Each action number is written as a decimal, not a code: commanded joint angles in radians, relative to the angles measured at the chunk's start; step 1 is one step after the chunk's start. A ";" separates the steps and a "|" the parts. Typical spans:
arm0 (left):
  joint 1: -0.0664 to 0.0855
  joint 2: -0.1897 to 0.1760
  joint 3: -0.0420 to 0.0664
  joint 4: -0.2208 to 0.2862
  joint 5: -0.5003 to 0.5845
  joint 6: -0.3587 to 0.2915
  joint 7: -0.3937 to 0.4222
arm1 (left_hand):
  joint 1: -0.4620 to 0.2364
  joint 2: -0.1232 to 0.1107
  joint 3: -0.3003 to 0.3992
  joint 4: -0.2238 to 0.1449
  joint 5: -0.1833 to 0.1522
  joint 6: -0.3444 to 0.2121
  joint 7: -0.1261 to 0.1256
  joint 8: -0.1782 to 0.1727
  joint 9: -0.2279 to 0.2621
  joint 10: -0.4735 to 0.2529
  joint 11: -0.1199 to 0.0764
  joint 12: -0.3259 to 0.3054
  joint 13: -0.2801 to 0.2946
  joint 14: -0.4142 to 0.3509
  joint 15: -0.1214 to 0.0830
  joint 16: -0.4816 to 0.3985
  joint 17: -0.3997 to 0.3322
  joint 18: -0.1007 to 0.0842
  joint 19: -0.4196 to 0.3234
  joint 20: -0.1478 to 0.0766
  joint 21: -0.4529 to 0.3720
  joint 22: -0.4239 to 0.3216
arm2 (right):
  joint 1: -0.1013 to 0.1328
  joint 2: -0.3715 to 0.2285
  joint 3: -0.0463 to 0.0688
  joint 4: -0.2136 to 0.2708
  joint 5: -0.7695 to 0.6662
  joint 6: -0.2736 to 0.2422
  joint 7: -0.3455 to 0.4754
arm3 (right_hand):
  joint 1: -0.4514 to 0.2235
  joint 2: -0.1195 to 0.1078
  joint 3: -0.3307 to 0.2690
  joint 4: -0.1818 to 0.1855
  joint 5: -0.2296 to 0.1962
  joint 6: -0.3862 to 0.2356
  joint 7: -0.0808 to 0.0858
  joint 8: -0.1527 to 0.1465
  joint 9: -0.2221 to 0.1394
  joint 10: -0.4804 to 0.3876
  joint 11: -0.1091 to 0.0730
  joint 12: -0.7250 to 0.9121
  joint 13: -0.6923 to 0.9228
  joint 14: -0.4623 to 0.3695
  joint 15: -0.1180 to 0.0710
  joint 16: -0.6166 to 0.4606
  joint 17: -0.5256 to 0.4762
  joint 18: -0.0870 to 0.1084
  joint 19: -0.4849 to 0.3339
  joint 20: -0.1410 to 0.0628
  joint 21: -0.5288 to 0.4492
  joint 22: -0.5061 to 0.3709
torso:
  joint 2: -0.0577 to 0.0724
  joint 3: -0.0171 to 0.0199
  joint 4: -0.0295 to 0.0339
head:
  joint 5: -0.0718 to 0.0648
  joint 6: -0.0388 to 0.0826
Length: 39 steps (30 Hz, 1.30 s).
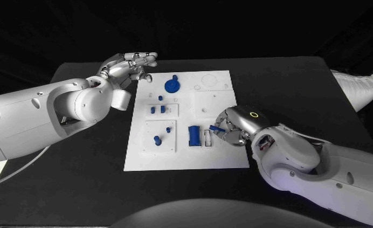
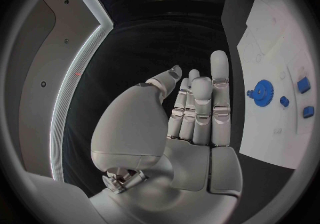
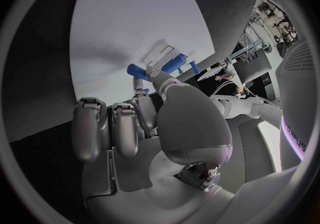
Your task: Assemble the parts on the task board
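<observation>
Black table [image 1: 295, 85] w/ white task board [image 1: 186, 155] centred — dark backdrop.

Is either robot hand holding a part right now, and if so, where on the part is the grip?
The right robot hand pinches a small blue part by one end, over the task board. The left robot hand holds nothing.
</observation>
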 commanded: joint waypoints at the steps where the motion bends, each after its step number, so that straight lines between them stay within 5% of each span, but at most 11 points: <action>1: 0.001 0.000 0.000 0.003 0.001 0.020 0.007 | 0.001 0.009 -0.002 -0.005 -0.003 -0.007 -0.003 -0.001 0.000 -0.005 0.000 0.005 0.002 -0.008 -0.002 -0.006 -0.001 0.018 0.000 0.003 -0.004 -0.001 | -0.001 -0.001 0.000 0.005 0.118 -0.082 0.018 | -0.014 0.000 0.000 0.008 0.011 0.038 -0.030 0.008 0.037 0.010 0.000 0.008 0.068 0.090 -0.008 0.004 0.184 -0.010 0.023 -0.004 0.003 0.024 | 0.000 -0.0001 -0.0001 | 0.000 -0.001; 19: 0.001 0.003 0.000 0.005 0.001 0.021 0.006 | 0.001 0.009 -0.001 -0.005 -0.003 -0.008 -0.003 -0.001 0.000 -0.006 0.000 0.006 0.002 -0.009 -0.002 -0.006 -0.003 0.018 -0.001 0.004 -0.005 -0.001 | 0.000 0.017 0.000 -0.019 0.341 0.067 -0.048 | -0.062 -0.010 -0.024 0.034 0.057 0.056 -0.036 0.013 0.045 0.023 -0.004 0.033 0.086 0.091 -0.012 0.009 0.192 -0.012 0.027 -0.008 0.010 0.036 | 0.000 -0.0005 0.0001 | -0.001 -0.003; 39: 0.001 0.002 0.001 0.007 0.001 0.023 0.004 | 0.001 0.010 -0.001 -0.006 -0.003 -0.009 -0.002 -0.001 0.000 -0.007 0.000 0.008 0.002 -0.010 -0.002 -0.007 -0.005 0.018 -0.001 0.004 -0.005 -0.002 | 0.000 0.045 0.000 -0.027 0.343 -0.008 -0.057 | -0.093 -0.003 -0.041 0.058 0.067 0.074 -0.045 0.024 0.053 0.036 -0.011 0.065 0.107 0.093 -0.017 0.016 0.201 -0.015 0.032 -0.012 0.019 0.050 | 0.000 0.0001 -0.0008 | 0.007 -0.003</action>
